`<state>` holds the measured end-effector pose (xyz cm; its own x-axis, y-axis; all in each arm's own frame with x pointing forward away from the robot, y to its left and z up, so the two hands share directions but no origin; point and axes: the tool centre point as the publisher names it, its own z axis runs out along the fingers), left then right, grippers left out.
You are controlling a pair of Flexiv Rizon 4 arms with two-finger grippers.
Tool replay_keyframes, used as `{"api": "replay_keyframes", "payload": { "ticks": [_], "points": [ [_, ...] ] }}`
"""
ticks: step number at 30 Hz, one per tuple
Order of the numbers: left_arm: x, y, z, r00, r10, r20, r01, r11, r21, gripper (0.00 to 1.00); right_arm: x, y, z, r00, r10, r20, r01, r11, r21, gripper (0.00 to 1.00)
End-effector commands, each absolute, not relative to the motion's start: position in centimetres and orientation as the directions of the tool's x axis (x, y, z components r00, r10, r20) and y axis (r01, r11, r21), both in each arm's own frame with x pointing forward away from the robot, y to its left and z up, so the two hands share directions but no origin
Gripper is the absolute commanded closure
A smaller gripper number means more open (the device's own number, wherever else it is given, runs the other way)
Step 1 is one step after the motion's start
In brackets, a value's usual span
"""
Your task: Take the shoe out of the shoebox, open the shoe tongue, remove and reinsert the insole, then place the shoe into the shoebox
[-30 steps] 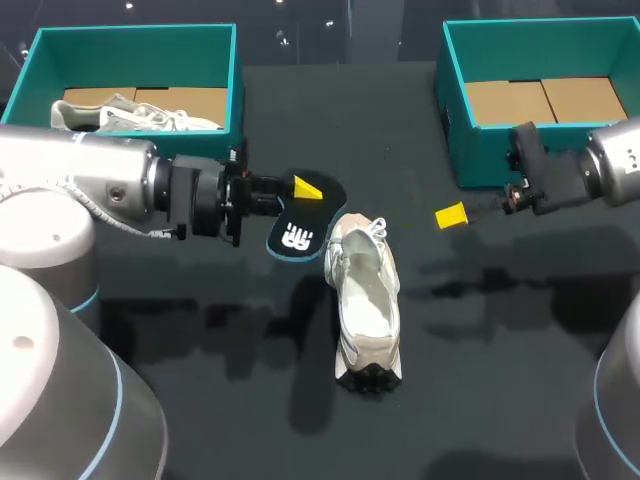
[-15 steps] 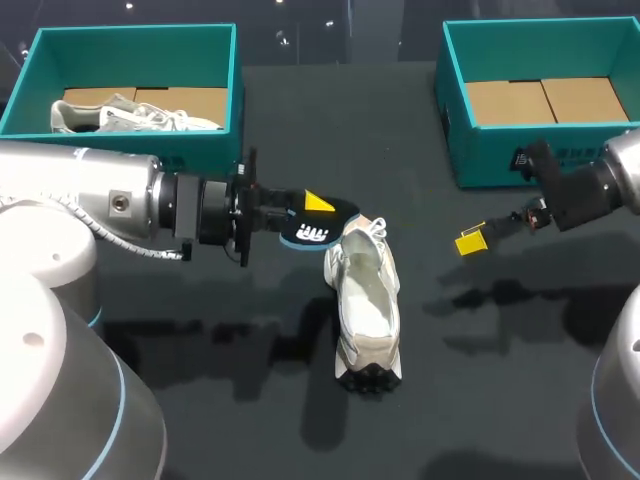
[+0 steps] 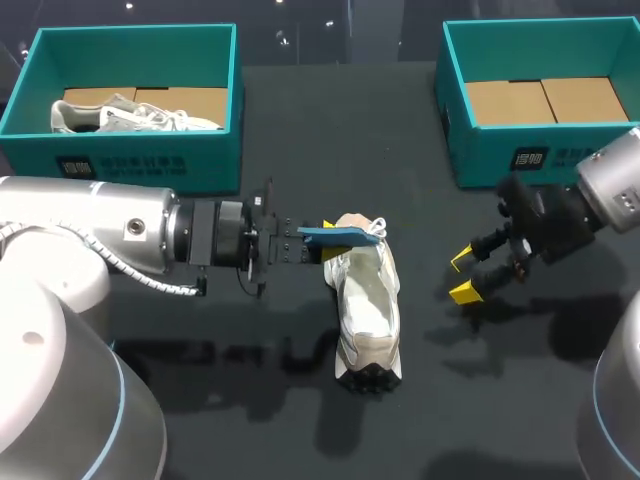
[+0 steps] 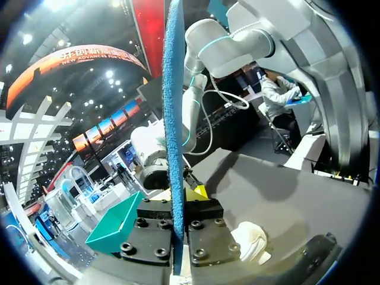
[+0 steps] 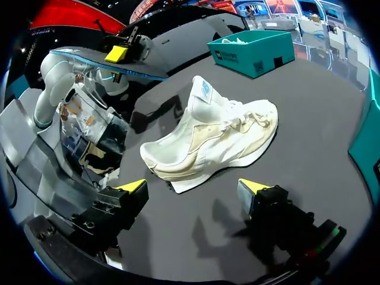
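We could pass over table [image 3: 480, 400] lower right, or upper-centre lane between left shoebox [image 3: 140, 160] and right shoebox [image 3: 480, 150]. Centre blocked by shoe [image 3: 367, 300], insole [image 3: 340, 236] above.

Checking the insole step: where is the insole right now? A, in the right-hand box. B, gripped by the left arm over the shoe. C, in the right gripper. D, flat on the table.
B: the left gripper is shut on the insole, holding it over one end of the shoe; the right gripper is open and empty.
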<state>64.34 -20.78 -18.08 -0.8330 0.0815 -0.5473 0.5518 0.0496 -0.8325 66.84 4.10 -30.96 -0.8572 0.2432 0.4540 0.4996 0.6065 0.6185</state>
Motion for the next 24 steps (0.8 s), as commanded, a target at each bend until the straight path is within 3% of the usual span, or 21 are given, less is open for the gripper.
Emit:
{"api": "replay_keyframes", "payload": {
  "ticks": [1,8,18,24],
  "points": [
    [64.1,-20.8,-18.0,-0.833,0.078,-0.548,0.553,0.054,-0.832,1.00,67.0,4.5,-31.4,-0.854,0.245,0.458,0.503,0.609,0.613,0.00],
    [63.8,-21.1,-18.2,-0.832,0.074,-0.551,0.555,0.063,-0.830,1.00,67.0,4.5,-31.4,-0.854,0.245,0.458,0.503,0.609,0.613,0.00],
    [61.5,-22.2,-20.2,-0.904,0.055,-0.424,0.427,0.081,-0.901,1.00,64.9,7.4,-33.5,-0.949,0.202,0.242,0.312,0.716,0.624,0.00],
    [61.5,-22.2,-20.2,-0.904,0.055,-0.424,0.427,0.081,-0.901,1.00,63.8,7.3,-33.5,-0.956,0.227,0.184,0.292,0.737,0.610,0.00]
  ]
}}
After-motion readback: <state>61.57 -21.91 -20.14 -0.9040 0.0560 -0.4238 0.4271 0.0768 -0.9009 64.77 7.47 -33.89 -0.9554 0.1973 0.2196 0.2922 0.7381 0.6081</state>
